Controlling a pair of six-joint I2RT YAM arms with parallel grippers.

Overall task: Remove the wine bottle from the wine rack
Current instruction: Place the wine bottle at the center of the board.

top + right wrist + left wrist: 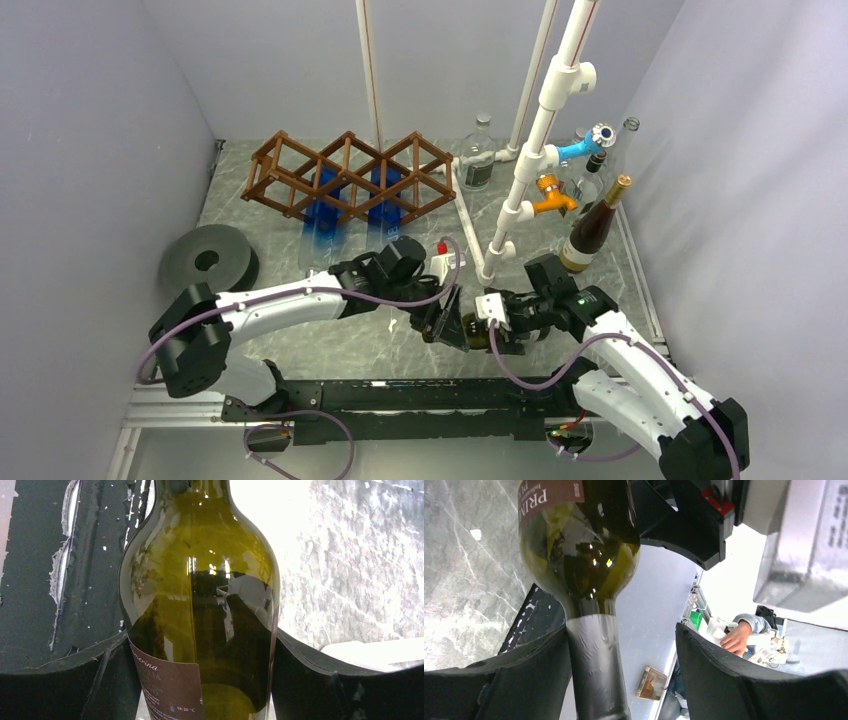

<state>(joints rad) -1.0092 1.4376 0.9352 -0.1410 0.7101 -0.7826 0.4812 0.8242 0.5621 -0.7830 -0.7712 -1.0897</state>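
A dark green wine bottle [466, 331] with a brown label hangs low over the table's near edge, between my two grippers and away from the wine rack [345, 172]. The right gripper [200, 636] is shut on the wine bottle [200, 570], a finger pressed on each side of its wide body. The left gripper [623, 635] is open around the foil-wrapped neck [596, 672]. That neck rests against the left finger [539, 670], with a wide gap to the other finger. In the top view the left gripper [440, 324] and right gripper [497, 335] face each other. Two blue bottles [325, 205] lie in the rack.
A grey disc [207, 260] lies at the left. A white pipe frame [530, 150] with blue and orange taps stands right of the rack. A clear bottle [478, 155] and a dark gold-capped bottle [592, 225] stand at the back right. A black rail [400, 395] runs along the near edge.
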